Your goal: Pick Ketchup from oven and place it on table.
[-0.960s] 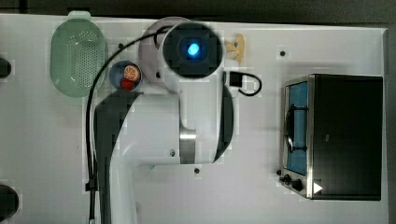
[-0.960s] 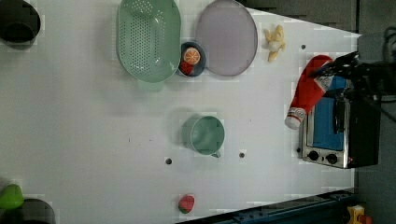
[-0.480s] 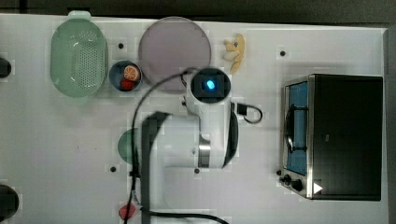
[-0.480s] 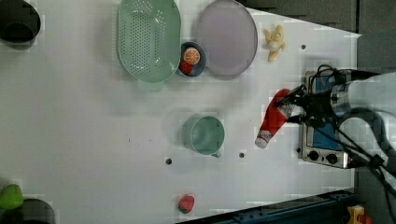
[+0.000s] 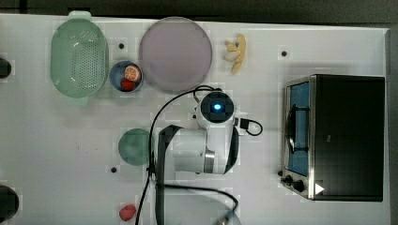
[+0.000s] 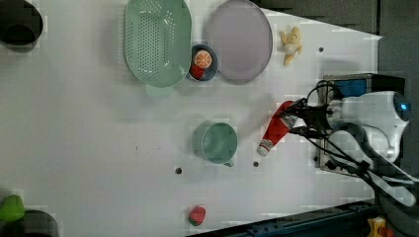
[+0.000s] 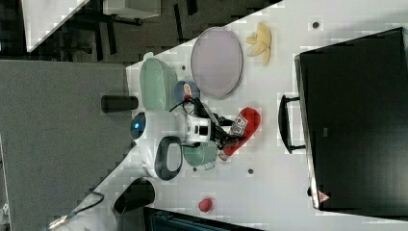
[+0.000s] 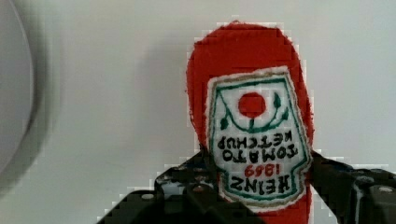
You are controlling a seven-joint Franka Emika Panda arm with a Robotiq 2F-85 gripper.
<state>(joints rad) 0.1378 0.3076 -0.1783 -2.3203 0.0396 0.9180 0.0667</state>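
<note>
- Big white table (image 5: 56, 154), one of it, under everything.
- One black oven (image 5: 349, 136) at the top view's right, glass door and handle facing the middle of the table.
- One white arm over the middle in the top view, black gripper (image 6: 302, 121) reaching out from it toward the left view's left.
- One ketchup bottle (image 6: 274, 129), out of the oven, red body clamped between the two black fingers (image 8: 196, 186) across the label; jaws partly closed on it, not wide open.
- Key relation: bottle sticking out beyond the fingertips, away from the arm, long axis slanting in the left view from red base near the gripper down to white cap toward the left view's lower left.
- Bottle between oven and green cup (image 6: 216, 142), near the cup in the left view but apart from it.
- Cap end looks close to the tabletop in the left view; touching or not, cannot tell.
- Judgement: carry step nearly over, setting down and letting go not yet done; bare table beneath the bottle looks fit for laying it along that slant.
- Count of the rest: one green colander (image 5: 79, 56), one pale purple plate (image 5: 174, 54), one small blue bowl (image 5: 125, 77) with an orange slice and a red piece, one banana bunch (image 5: 236, 52), one red strawberry (image 6: 196, 215).
</note>
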